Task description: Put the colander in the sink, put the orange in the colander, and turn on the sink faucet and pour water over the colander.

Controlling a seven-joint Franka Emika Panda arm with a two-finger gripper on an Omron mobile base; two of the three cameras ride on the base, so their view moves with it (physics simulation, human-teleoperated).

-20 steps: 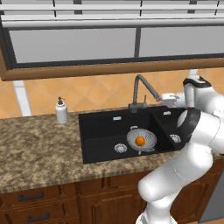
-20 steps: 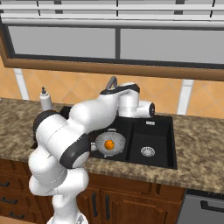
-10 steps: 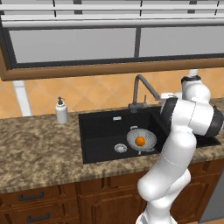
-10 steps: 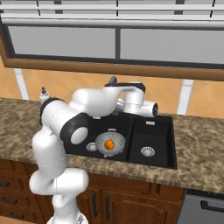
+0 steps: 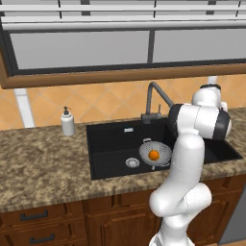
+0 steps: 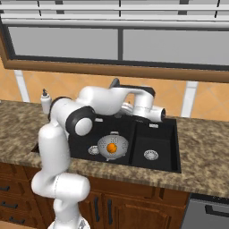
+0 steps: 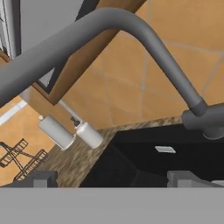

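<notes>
The colander (image 5: 155, 153) sits in the larger left basin of the sink (image 5: 110, 141), near the divider, with the orange (image 5: 153, 154) resting inside it. From the right base view the same holds: colander (image 6: 112, 146) in the left basin of the sink (image 6: 156, 134), orange (image 6: 112, 147) at its middle, a round silver drain (image 6: 93, 150) just beside it on the basin floor and another drain (image 6: 151, 155) in the smaller right basin.

The faucet (image 5: 153, 98) stands at the back edge of the sink, its spout angling forward over the basins. No stream can be made out under it. A white soap bottle (image 5: 67, 122) stands on the counter (image 5: 43, 158) to the left of the sink, well apart from the faucet.

The arm reaches over the sink toward the back wall, and its hand is up near the faucet — in the left base view the wrist hides the pincer, and in the right base view the hand (image 6: 152, 112) lies level above the divider, just beside the faucet's base.

In the hand view the faucet (image 7: 131, 39) arcs across the picture, tilted because the camera is rolled, with its base at the right edge. The pincer (image 7: 111, 178) is spread wide — the two finger tips (image 7: 41, 178) stand far apart at the bottom, with nothing between them. The soap bottle (image 7: 83, 131) shows beyond, lying sideways in this rolled view.
</notes>
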